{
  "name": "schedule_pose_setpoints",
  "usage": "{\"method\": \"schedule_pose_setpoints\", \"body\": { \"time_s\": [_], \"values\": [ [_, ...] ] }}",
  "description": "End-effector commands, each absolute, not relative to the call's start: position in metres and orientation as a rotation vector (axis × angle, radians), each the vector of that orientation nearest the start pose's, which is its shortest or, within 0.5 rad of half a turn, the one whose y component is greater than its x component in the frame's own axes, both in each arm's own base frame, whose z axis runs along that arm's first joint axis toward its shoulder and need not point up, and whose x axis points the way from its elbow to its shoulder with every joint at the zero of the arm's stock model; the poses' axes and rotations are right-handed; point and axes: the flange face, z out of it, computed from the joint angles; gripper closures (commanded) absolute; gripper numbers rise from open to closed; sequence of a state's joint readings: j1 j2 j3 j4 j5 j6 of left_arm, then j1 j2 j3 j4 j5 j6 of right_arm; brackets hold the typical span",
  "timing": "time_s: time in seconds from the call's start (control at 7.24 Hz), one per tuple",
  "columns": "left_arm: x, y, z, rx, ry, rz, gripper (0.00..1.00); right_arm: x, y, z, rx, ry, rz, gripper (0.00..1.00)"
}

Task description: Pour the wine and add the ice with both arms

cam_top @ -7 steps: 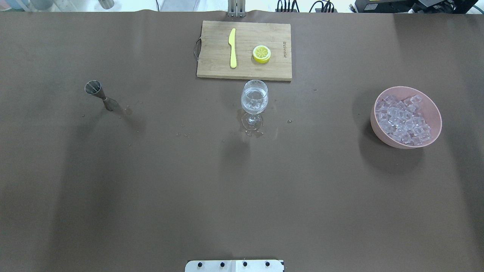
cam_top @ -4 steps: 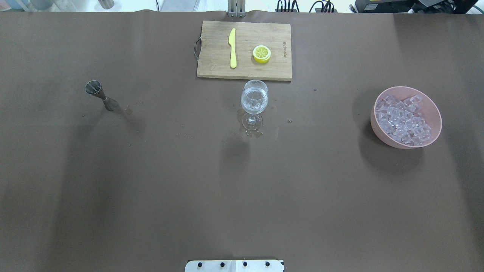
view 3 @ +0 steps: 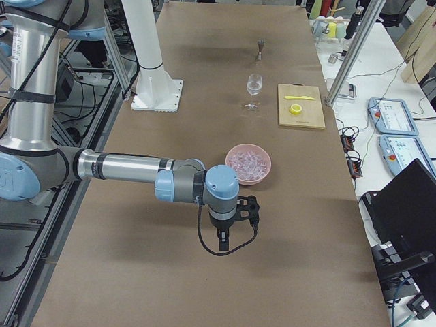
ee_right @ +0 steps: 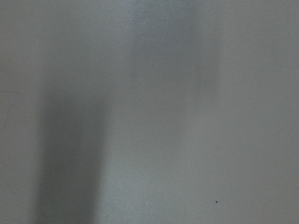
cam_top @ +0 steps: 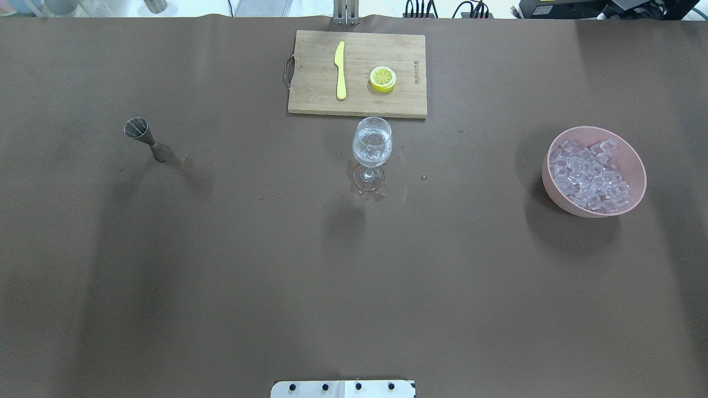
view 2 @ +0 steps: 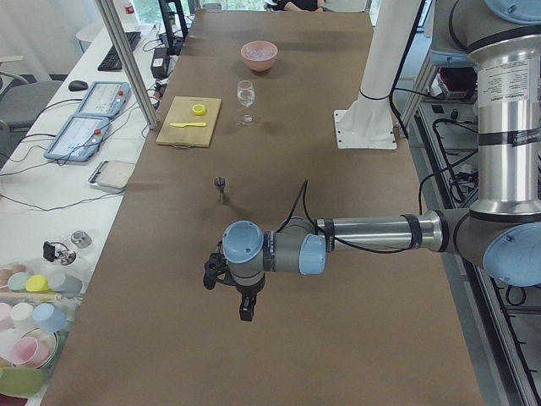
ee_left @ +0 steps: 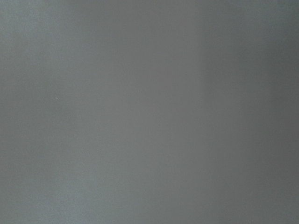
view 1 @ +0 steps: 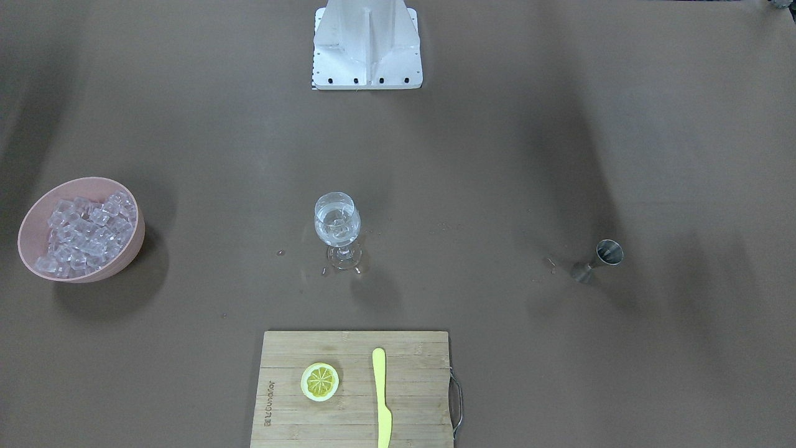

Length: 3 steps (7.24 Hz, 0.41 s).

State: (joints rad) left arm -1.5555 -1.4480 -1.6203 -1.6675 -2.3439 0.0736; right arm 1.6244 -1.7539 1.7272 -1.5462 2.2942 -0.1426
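Note:
A wine glass (cam_top: 372, 148) stands mid-table, holding clear wine and a few ice cubes; it also shows in the front view (view 1: 337, 225). A pink bowl (cam_top: 635, 166) full of ice cubes (cam_top: 589, 176) sits on the right. A steel jigger (cam_top: 145, 138) stands on the left. My left gripper (view 2: 244, 315) shows only in the exterior left view, high over bare table, far from the jigger (view 2: 221, 183). My right gripper (view 3: 225, 242) shows only in the exterior right view, near the bowl (view 3: 248, 164). I cannot tell whether either is open or shut.
A wooden cutting board (cam_top: 387, 50) with a yellow knife (cam_top: 340, 69) and a lemon slice (cam_top: 383, 78) lies behind the glass. Water drops (cam_top: 369, 193) dot the table around the glass foot. The white stand's base (view 1: 367, 46) is at the robot's side. Both wrist views show only blurred table.

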Motion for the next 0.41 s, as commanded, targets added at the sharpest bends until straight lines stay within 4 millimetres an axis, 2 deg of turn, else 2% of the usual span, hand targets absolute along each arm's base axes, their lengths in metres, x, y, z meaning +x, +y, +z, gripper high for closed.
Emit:
{"method": "schedule_pose_setpoints", "body": {
  "time_s": [0.0, 0.28],
  "values": [
    [-0.057, -0.4415, 0.6814, 0.046, 0.772, 0.094, 0.02, 0.0896, -0.4103, 0.6655, 0.07, -0.719, -0.086, 0.0],
    [-0.057, -0.4416, 0.6806, 0.047, 0.772, 0.095, 0.02, 0.0896, -0.4114, 0.6588, 0.082, -0.718, -0.089, 0.0]
  ]
}}
